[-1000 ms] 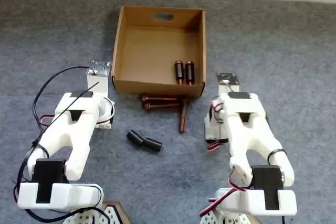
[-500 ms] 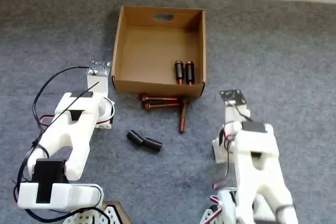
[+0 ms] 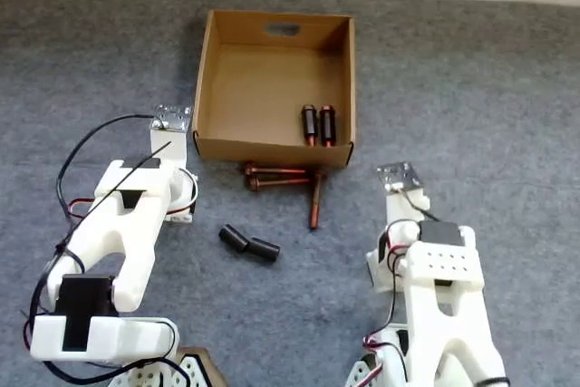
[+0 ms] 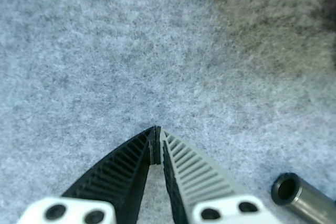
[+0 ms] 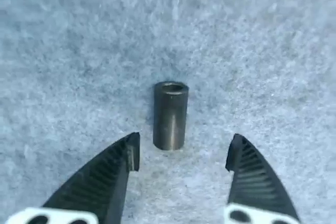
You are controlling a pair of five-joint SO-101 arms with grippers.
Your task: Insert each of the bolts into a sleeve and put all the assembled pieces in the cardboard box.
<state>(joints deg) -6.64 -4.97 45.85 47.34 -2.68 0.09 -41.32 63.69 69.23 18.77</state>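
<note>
- Box (image 3: 207, 88): it stands at the far side of the desk (image 3: 471, 70), open side up, with two pieces (image 3: 318, 124) already lying inside. It is well apart from the right pincer, so a weakly held part could drop on the way over.
- Left pincer (image 4: 156, 136): the jaws are together on nothing, low over the desk, with a spare sleeve (image 4: 302, 200) lying on its side near by.
- Right pincer (image 5: 184, 140): the jaws are spread wide, one on each side of the sleeve, and neither touches it.
- Bolts (image 3: 276, 176): three lie just in front of the box. Two run along its front wall and one points toward it.
- Sleeve (image 5: 170, 115): it sits on the desk between the right jaws. It seems to lie on its side, with the long axis flat and the bore facing the far side. If one jaw meets it first, it will likely roll off. The smooth round wall could also slip out of a squeeze that is off-centre.
</note>
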